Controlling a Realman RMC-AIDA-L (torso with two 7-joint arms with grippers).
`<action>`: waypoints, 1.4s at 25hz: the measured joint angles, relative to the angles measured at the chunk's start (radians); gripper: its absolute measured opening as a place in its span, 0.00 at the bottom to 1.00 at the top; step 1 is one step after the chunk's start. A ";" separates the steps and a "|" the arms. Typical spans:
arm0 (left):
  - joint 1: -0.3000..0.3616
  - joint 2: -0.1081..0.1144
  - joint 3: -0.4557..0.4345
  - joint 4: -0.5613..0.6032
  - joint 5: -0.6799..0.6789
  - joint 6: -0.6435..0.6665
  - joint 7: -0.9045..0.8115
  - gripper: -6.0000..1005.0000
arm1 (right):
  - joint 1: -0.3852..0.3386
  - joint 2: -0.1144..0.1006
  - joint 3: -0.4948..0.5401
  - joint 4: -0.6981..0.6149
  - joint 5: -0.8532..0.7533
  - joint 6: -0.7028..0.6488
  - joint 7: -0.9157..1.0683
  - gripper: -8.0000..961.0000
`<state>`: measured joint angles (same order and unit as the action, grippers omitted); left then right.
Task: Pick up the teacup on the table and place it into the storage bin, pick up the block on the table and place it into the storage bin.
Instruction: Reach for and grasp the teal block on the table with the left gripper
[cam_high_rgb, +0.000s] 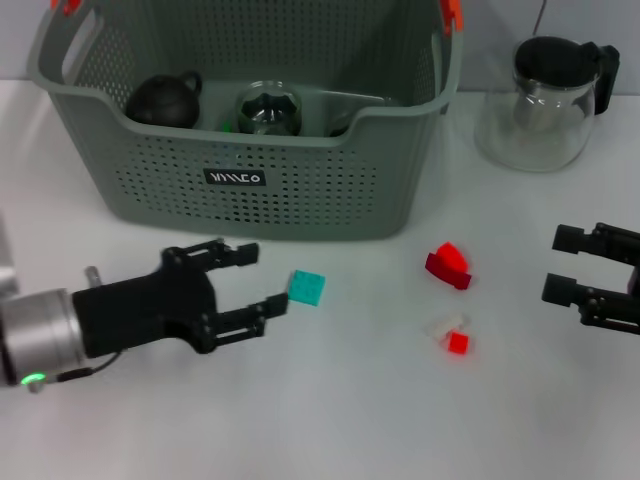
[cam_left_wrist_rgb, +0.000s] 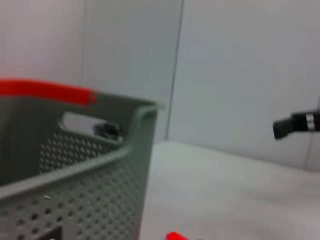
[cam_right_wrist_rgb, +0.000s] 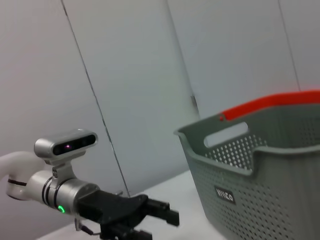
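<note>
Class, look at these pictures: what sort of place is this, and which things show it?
Probably a robot test bench: a bare white table, plain panelled walls, and a bin, teapot and blocks laid out.

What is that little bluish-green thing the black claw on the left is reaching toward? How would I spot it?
Start at the big grey-green storage bin. On the white table just in front of it lies a small flat teal block, right at the tips of the left gripper, whose fingers are open. It is the only teal piece; the other blocks are red or white.

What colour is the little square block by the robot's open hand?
Teal. The block shows best in the head view, just beyond the left gripper.
</note>
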<state>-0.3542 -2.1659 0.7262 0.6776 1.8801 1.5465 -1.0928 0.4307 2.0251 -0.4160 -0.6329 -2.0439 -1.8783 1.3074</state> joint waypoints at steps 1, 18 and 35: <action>-0.012 0.001 0.002 -0.018 0.010 -0.015 0.007 0.70 | -0.001 -0.003 0.000 0.000 -0.003 0.000 0.002 0.83; -0.173 -0.007 0.127 -0.205 0.028 -0.348 0.037 0.70 | 0.004 -0.003 0.003 0.003 0.002 -0.003 0.004 0.82; -0.229 -0.008 0.130 -0.272 0.024 -0.514 0.037 0.70 | 0.006 0.001 0.003 0.006 0.002 -0.001 0.004 0.82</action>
<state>-0.5830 -2.1736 0.8561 0.4059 1.9042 1.0328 -1.0553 0.4372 2.0264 -0.4126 -0.6273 -2.0417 -1.8796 1.3116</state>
